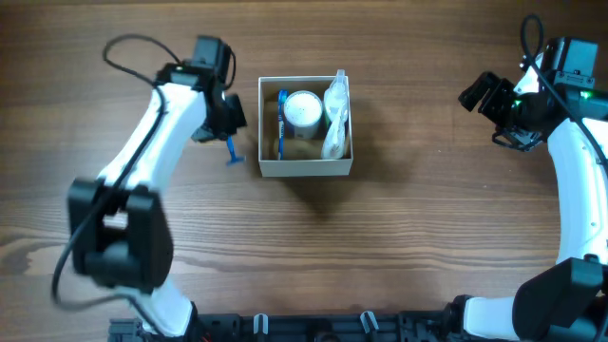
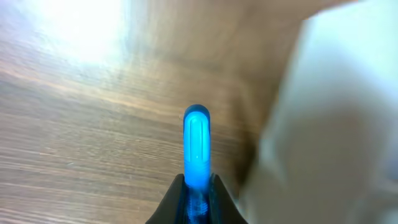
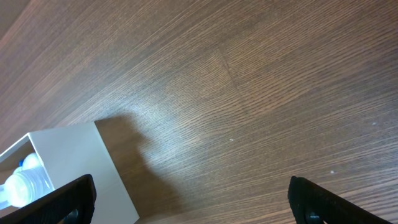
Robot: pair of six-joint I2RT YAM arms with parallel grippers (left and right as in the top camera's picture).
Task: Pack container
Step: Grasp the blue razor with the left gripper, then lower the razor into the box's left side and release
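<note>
The container (image 1: pixel 306 168) is a square white box with a tan inside, at the table's middle back. It holds a round white jar (image 1: pixel 303 109), a blue item (image 1: pixel 282 112) along its left wall and a clear wrapped item (image 1: pixel 336 118) on its right. My left gripper (image 1: pixel 228 133) is just left of the box and is shut on a blue razor with a T-shaped head (image 1: pixel 233 152). In the left wrist view its handle (image 2: pixel 196 146) points away from the jaws (image 2: pixel 197 193), with the box's white wall (image 2: pixel 323 124) blurred at right. My right gripper (image 1: pixel 480 93) is open and empty, far right of the box.
The wooden table (image 1: pixel 418 237) surrounds the box. The right wrist view shows the box's white corner (image 3: pixel 74 162) at lower left, with the jar inside, and bare wood (image 3: pixel 249 112) elsewhere.
</note>
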